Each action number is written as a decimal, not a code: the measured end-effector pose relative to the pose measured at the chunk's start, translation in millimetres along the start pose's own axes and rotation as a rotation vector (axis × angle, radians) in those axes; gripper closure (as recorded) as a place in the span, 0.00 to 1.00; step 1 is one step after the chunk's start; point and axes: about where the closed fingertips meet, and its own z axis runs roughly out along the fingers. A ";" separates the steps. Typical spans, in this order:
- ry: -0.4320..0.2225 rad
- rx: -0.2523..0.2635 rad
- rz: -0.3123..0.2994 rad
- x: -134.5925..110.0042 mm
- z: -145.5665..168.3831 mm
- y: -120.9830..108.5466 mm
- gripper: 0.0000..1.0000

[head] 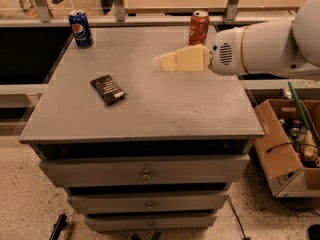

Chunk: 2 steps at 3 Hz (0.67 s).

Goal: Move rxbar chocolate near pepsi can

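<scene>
Camera view: one rxbar chocolate [107, 89]; gripper [160, 63] over table [175, 111].

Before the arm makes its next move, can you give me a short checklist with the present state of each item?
1. rxbar chocolate lies flat and free on the cabinet top: ok.
2. pepsi can stands upright at a far corner: ok.
3. Bar close to the pepsi can: not ok, they are well apart.
4. gripper above the bar: not ok, it hovers off to the side, nearer the red can.
5. Gap between arm and red can: cannot tell.
</scene>
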 end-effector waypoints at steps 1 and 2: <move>0.015 -0.191 -0.116 -3.7 11.2 20.8 0.00; 0.030 -0.220 -0.153 -0.4 10.4 26.4 0.00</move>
